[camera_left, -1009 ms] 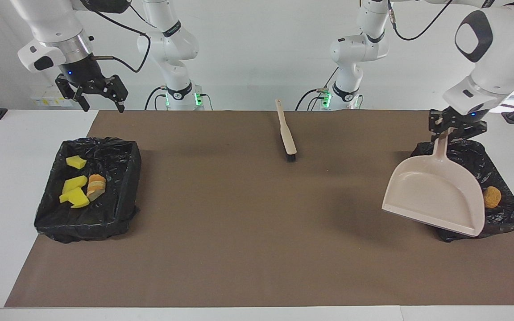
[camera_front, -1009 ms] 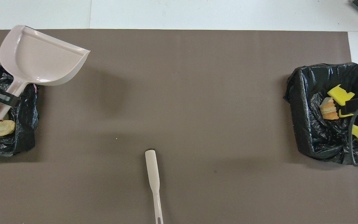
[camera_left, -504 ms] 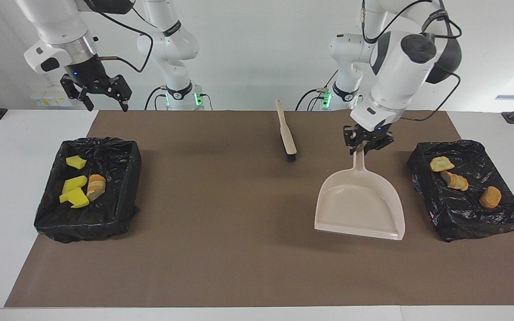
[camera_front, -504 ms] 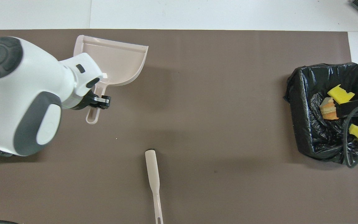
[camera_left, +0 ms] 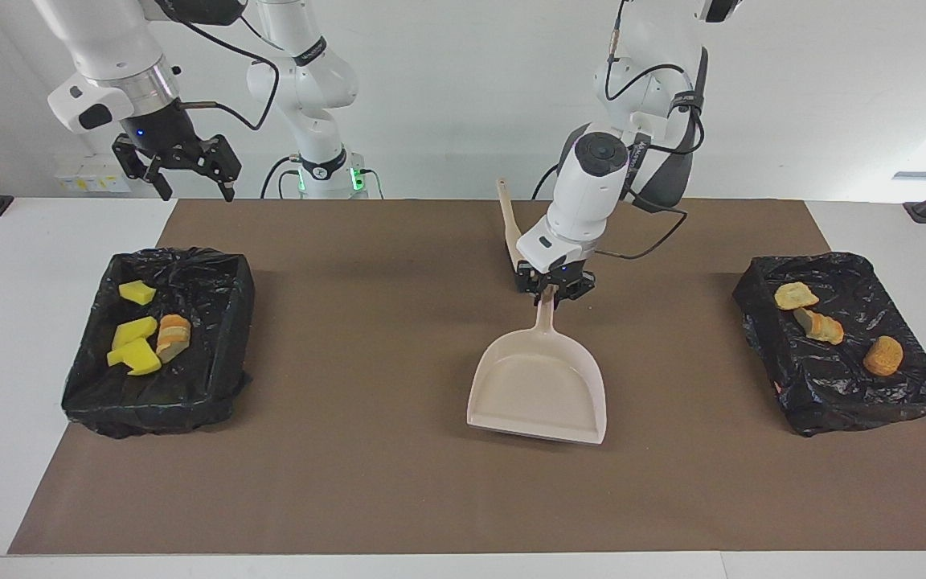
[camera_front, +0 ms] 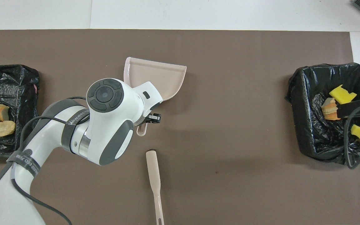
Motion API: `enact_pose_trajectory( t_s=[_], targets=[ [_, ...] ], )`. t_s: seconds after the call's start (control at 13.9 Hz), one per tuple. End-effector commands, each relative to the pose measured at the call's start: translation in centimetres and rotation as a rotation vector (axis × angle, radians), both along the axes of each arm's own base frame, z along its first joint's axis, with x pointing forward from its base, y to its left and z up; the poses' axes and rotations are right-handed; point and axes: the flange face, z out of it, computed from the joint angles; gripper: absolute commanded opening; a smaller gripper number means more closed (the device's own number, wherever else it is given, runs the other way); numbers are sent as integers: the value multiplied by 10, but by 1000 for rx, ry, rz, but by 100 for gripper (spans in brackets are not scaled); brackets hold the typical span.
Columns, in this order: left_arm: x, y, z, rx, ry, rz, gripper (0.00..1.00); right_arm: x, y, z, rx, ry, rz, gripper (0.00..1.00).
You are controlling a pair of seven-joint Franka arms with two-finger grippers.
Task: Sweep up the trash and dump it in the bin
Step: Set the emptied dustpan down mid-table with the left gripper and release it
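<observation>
Two black-lined bins hold all the trash I can see: yellow foam chunks (camera_left: 135, 333) with a bread-like piece lie in the bin (camera_left: 214, 378) at the right arm's end of the table, and three orange-tan lumps (camera_left: 819, 324) lie in the bin (camera_left: 801, 378) at the left arm's end. I see no scrap on the brown mat (camera_left: 366, 482).

My left gripper (camera_left: 553, 291) is pinching the handle of the dustpan (camera_left: 539, 386) over the middle of the mat. The pan's long axis runs away from the robots, handle toward them, mouth pointing away. In the facing view its front lip seems at the mat or just above; I cannot tell if it touches.

The brush (camera_front: 153, 175) lies just beside the dustpan handle, nearer to the robots, its axis almost in line with the pan.

My right gripper (camera_left: 190, 173) is spread and holds nothing; it waits high above its own bin.

I judge the next move is only setting the pan down beside the brush, since the left arm is already there.
</observation>
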Motion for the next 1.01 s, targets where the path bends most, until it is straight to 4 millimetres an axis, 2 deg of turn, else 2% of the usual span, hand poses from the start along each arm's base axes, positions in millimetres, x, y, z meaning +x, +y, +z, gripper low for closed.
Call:
enact_pose_trajectory(
  t_s=[0.0,0.07,0.36,0.72,0.79,0.86,0.94],
  targets=[
    [-16,-10,-13,-22,-17,-14,0,-4,1,-1,7,4,-18,100],
    [-21,-16,-21,-21,-15,-25,0,-4,1,-1,5,4,-18,100],
    [-39,-17,-48,1,29,25,0,-4,1,-1,5,4,-18,100],
    [-49,-23,-51,-22,43,76,1,-4,1,-1,5,4,-18,100],
    [-50,-24,-53,-20,46,90,5,-4,2,-1,7,4,-16,100],
    [-51,-25,-54,-18,48,90,31,-4,1,-1,5,4,-18,100],
    [-51,-24,-53,-17,49,93,76,-4,1,-1,5,4,-18,100]
  ],
)
